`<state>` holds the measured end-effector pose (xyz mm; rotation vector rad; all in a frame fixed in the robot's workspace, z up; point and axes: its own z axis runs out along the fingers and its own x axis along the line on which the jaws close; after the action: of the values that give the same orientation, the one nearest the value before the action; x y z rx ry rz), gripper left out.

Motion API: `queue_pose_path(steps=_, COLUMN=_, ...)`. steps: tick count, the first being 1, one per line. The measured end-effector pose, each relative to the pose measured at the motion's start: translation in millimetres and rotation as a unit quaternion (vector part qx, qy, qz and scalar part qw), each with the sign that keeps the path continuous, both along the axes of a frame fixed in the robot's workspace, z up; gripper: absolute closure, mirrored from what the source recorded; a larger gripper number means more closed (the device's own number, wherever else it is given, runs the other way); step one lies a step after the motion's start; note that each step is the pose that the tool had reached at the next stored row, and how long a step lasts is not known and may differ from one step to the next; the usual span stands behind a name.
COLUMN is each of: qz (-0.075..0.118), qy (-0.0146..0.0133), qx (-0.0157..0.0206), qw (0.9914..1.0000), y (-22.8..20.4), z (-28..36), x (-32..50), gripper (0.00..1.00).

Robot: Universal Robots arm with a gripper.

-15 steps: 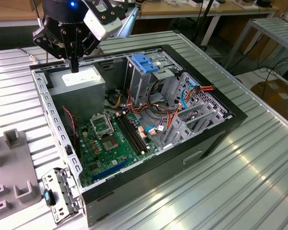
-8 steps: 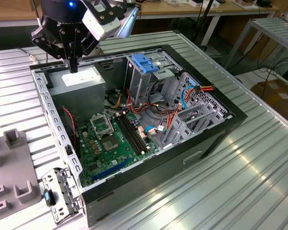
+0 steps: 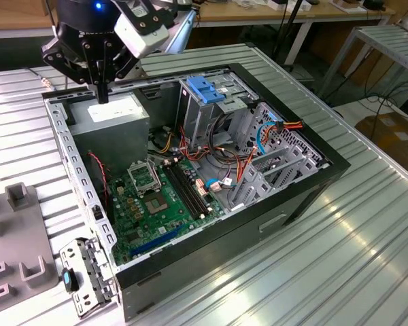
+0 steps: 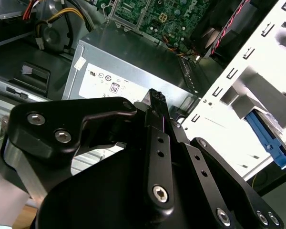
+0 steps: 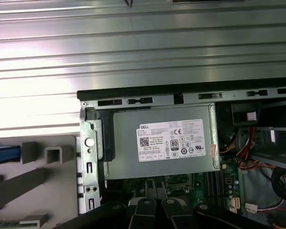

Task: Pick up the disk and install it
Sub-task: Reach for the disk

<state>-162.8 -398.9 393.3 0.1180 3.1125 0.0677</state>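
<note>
The tool (image 3: 103,97) points straight down over the labelled face of the power-supply box (image 3: 115,119). Its two black fingers (image 3: 103,80) are pressed together, gripping nothing. In the second wrist view the tool (image 4: 155,94) shows its black linkage bars fanning back from the closed tip toward the wrist.

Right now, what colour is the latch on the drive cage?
Blue latch; exterior view shows it best.

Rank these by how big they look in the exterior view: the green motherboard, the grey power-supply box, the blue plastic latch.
1. Green motherboard, largest.
2. Grey power-supply box, somewhat smaller; it sits farther back, so the gap is unsure.
3. Blue plastic latch, clearly smallest.
</note>
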Motion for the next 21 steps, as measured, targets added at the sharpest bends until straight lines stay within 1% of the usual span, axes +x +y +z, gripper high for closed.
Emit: queue_pose_path(steps=21, qz=0.0, qy=0.0, qx=0.0, qw=1.0, y=0.0, z=0.0, x=-6.9, gripper=0.89)
